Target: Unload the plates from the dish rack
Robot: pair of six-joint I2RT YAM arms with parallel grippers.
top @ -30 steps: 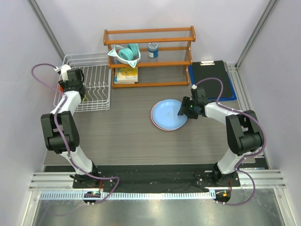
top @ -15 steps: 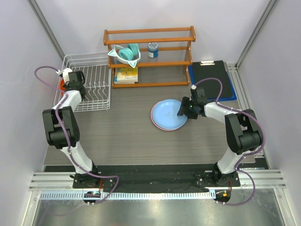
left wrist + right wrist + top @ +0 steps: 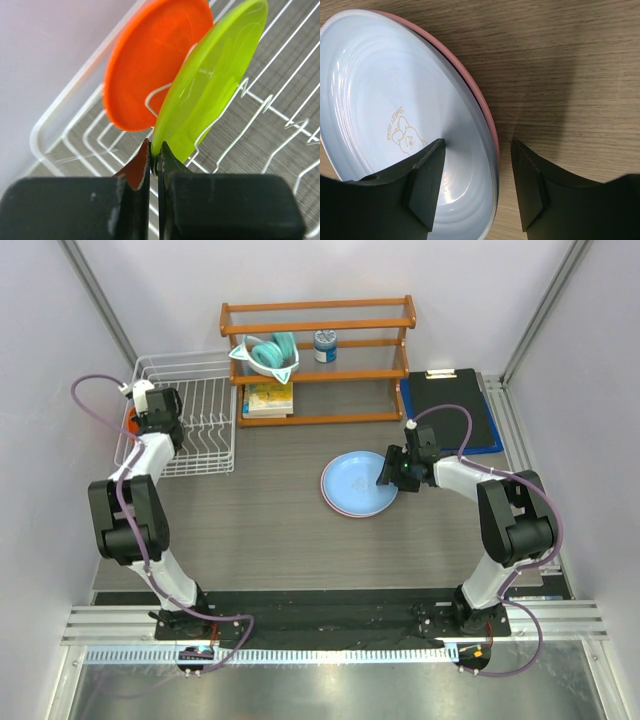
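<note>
We judge the task half done: the large light blue plastic plate [image 3: 380, 90] lies nested on the large pink plastic plate [image 3: 487, 120] on the grey wood-grain table [image 3: 280, 530], just toward 3 o'clock of its middle, while the two small ones are yet to come out of the white wire dish rack [image 3: 205, 430] at 10 o'clock. The step in hand is the third plate: the left gripper [image 3: 155, 156] has its fingers pressed together on the near rim of the small lime green plastic plate [image 3: 210, 80], which stands tilted among the tines. The small orange plastic plate [image 3: 150, 60] stands close behind it (whether the two touch, we cannot tell). The next move, as we see it, calls for a lift clear of the tines and the rack's wall without dragging the orange plate along, then a carry toward 3 o'clock. There the right gripper [image 3: 477, 150] waits part open, straddling the stack's rim; we would want it withdrawn first. At 12 o'clock stands the orange-brown wooden shelf [image 3: 318, 330] with a teal eared bowl [image 3: 265, 352], beside the carry path.
</note>
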